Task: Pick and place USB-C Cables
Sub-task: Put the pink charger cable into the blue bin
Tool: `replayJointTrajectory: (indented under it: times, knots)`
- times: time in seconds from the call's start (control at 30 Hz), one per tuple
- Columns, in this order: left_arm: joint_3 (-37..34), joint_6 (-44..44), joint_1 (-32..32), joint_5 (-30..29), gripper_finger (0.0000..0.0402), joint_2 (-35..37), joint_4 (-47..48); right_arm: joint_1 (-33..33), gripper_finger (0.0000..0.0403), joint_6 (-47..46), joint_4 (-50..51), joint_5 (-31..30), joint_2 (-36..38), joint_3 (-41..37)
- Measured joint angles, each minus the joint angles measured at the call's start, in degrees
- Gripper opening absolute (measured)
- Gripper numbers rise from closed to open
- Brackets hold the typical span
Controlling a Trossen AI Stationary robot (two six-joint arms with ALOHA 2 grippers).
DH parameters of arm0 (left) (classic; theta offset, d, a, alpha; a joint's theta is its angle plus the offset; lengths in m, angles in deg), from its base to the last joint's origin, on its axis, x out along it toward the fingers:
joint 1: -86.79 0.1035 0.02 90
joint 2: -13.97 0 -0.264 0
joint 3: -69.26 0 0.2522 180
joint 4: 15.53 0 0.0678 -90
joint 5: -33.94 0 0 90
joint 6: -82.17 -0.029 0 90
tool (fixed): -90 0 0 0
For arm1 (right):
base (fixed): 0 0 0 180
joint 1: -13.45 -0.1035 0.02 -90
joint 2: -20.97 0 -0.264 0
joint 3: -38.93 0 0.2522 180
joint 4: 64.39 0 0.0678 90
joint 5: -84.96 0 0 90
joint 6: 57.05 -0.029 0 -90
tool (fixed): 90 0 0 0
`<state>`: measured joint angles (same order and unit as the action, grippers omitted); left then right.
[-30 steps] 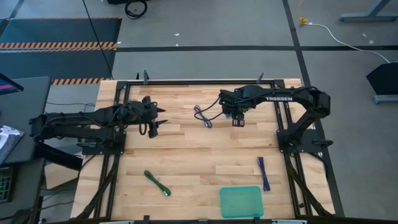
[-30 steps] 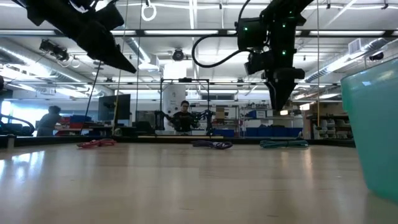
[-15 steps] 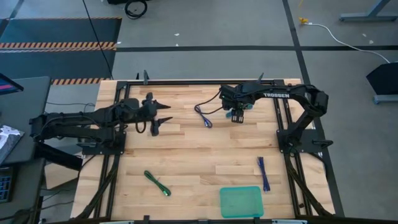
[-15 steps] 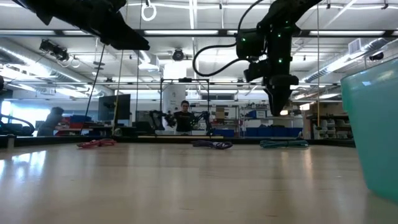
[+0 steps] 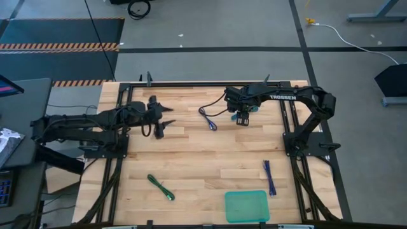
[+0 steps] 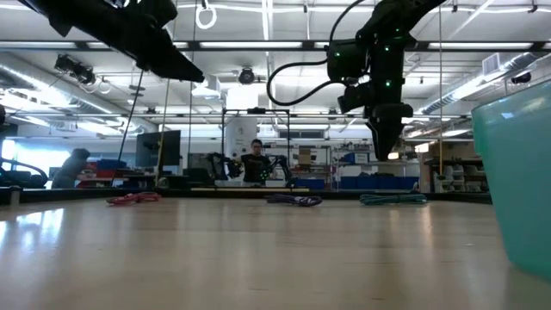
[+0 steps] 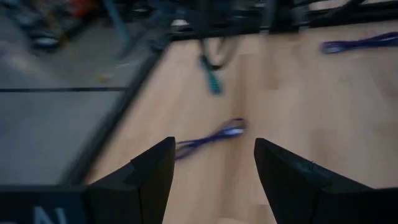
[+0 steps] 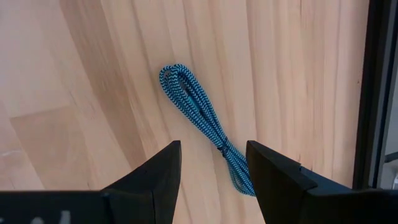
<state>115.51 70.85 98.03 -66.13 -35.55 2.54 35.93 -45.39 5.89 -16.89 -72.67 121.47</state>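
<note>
The teal tray (image 5: 246,206) sits at the table's near edge. The right gripper (image 5: 241,119) hangs above the far side of the table, well beyond the tray, fingers apart over the teal cable (image 8: 202,135), whose long axis runs diagonally, its loop end pointing away from the black frame rail (image 8: 375,93). The purple cable (image 5: 207,119) lies just beside that gripper, toward the left arm, slanted. The left gripper (image 5: 164,117) hovers farther that way, fingers spread. The blue-violet cable (image 5: 269,177) lies just beyond the tray, lengthwise toward it. The green cable (image 5: 161,187) lies diagonally, well apart from the tray.
</note>
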Motion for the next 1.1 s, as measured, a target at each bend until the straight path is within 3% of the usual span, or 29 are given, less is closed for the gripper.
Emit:
replayJointTrajectory:
  times: [0.1,0.17,0.33,0.4,0.53,0.8,1.1]
  knots:
    - [0.0,-2.8,2.6,-7.1,0.0223,0.0,0.2,0.0,0.0187,-0.1,0.0,0.0,0.0,0.0]
    - [0.0,-2.6,6.1,-8.4,0.0216,-0.3,2.1,0.0,0.0187,-0.1,-0.1,0.0,0.0,0.0]
    - [2.4,9.7,16.2,-8.6,0.0195,-6.0,12.3,-0.2,0.0187,-0.4,-0.2,0.0,0.0,0.4]
    - [3.8,14.2,19.7,-7.0,0.019,-9.4,15.3,-0.6,0.0187,-0.9,-0.1,0.0,0.0,1.1]
    - [8.7,21.7,24.8,1.9,0.0186,-17.7,24.5,-1.7,0.0187,-2.4,2.1,0.0,0.0,3.4]
    - [16.6,30.7,25.0,3.3,0.0201,-28.5,40.9,-3.7,0.0187,-4.4,6.9,0.0,0.1,7.4]
    - [14.6,40.4,22.8,5.2,0.0217,-34.8,42.6,-5.2,0.0187,-4.4,9.0,0.0,0.1,7.6]
